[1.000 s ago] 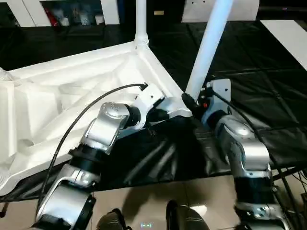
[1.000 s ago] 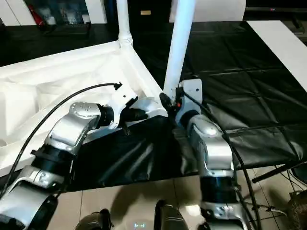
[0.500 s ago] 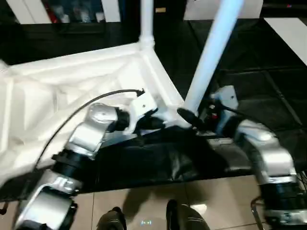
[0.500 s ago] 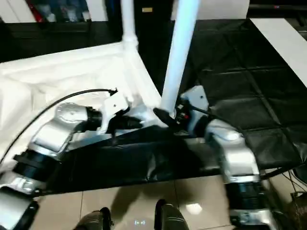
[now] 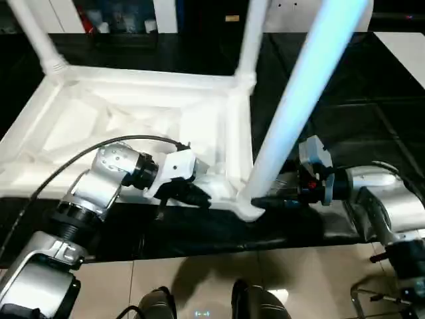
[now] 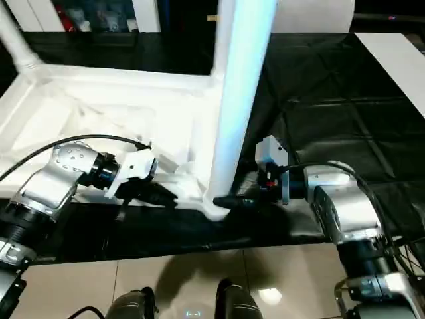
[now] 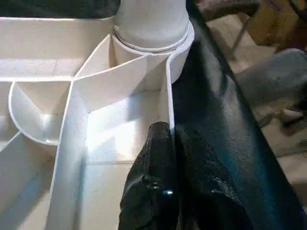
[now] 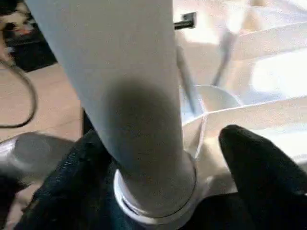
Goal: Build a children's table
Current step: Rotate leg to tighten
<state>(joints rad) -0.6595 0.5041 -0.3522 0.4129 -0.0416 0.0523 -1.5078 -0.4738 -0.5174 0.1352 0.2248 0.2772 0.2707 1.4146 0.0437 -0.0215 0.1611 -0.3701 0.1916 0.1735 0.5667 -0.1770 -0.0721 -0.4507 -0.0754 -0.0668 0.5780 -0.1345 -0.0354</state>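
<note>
left eye view: the upturned table top [image 5: 133, 126] fills the upper left, a leg [image 5: 292, 119] standing in its near corner. left wrist view: the left gripper [image 7: 168, 139] pinches the rim wall, steadying it. right wrist view: the right gripper [image 8: 168, 163] spreads around the leg's base.

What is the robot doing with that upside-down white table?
The robot is building a children's table. The table top lies upside down on a black sheet, with three legs standing up in its corners. The left gripper is pinched shut on the top's side wall near the closest leg. The right gripper reaches around the bottom of that leg, fingers spread, not squeezing it.
</note>
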